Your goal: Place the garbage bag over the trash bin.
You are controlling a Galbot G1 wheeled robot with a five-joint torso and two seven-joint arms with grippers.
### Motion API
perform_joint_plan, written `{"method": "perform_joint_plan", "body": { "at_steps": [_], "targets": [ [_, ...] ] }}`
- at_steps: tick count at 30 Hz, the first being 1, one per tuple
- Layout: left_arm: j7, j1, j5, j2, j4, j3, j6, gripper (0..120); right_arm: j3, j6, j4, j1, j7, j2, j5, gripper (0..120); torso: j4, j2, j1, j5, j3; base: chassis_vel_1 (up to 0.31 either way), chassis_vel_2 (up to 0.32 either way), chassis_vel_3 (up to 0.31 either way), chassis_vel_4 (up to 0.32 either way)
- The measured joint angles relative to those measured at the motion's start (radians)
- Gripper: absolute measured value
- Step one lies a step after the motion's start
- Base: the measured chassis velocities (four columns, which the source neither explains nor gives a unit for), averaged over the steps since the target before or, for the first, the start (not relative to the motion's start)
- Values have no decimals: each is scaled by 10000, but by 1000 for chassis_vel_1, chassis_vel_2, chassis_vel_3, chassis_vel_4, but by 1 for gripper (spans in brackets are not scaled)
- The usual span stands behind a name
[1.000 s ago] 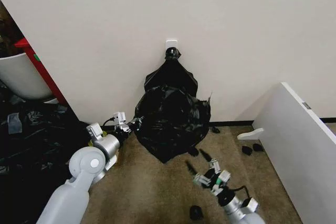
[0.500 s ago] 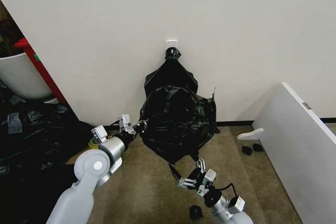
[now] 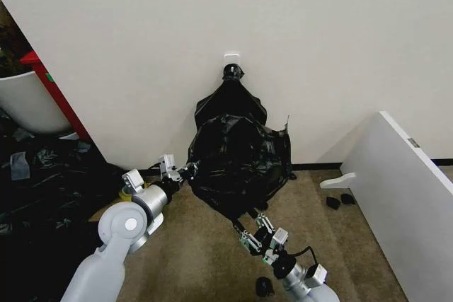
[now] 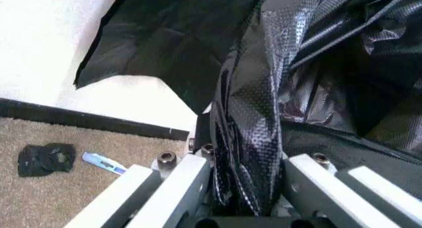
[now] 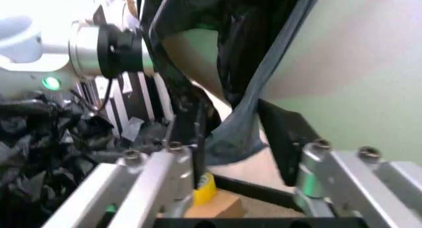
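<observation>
The garbage bag [image 3: 237, 167], glossy wrinkled black plastic, hangs spread out in front of the wall just above the carpet. My left gripper [image 3: 187, 169] is shut on its left edge; in the left wrist view a thick fold of the garbage bag [image 4: 250, 139] runs between the fingers [image 4: 181, 181]. My right gripper [image 3: 251, 225] is closing at the bag's lower tip. In the right wrist view a stretched strip of the garbage bag [image 5: 244, 114] passes between the fingertips [image 5: 277, 134]. The trash bin is out of view.
A black bag bunch [image 3: 231, 100] hangs from a white wall hook behind the held bag. A big white tub [image 3: 25, 107] and black plastic sheeting [image 3: 35, 196] lie to the left. A white board [image 3: 403, 196] leans at the right. Small black scraps [image 3: 263, 286] dot the carpet.
My left gripper shifted the bag a little right along the wall. My right gripper moved left, up to the bag's bottom tip.
</observation>
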Motion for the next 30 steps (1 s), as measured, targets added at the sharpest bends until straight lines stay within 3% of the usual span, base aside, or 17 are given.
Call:
{"method": "perform_joint_plan", "body": {
  "at_steps": [8,15,17,19,21,24,30],
  "targets": [
    [10,-16,0,-15,-68,-12,0,1,197,-69,-410,112,33,-22,-473,0,0,0,0,0,0,0,0,0,0],
    [11,118,1,-91,-363,-12,61,1,479,-125,-1347,423,1368,-9,-2010,0,0,0,0,0,0,0,0,0,0],
    [5,299,1,-138,-633,-13,193,1,573,-75,-1845,594,2595,68,-3139,0,0,0,0,1,0,0,0,0,0],
    [4,318,2,-143,-661,-13,206,1,576,-74,-1893,609,2841,82,-3305,0,0,0,0,1,0,0,0,0,0],
    [-4,457,84,-175,-862,-17,247,1,581,-29,-2162,686,4552,185,-4401,0,-2,0,0,3,0,0,0,0,0],
    [1,492,250,-174,-890,-31,217,1,617,406,-2343,731,4721,189,-4541,0,1,0,0,-3,0,0,0,0,0],
    [100,585,1053,-87,-882,-83,-294,1,992,1437,-2609,647,3233,-127,-3319,20,0,0,0,2,0,0,0,0,0]
  ]
}}
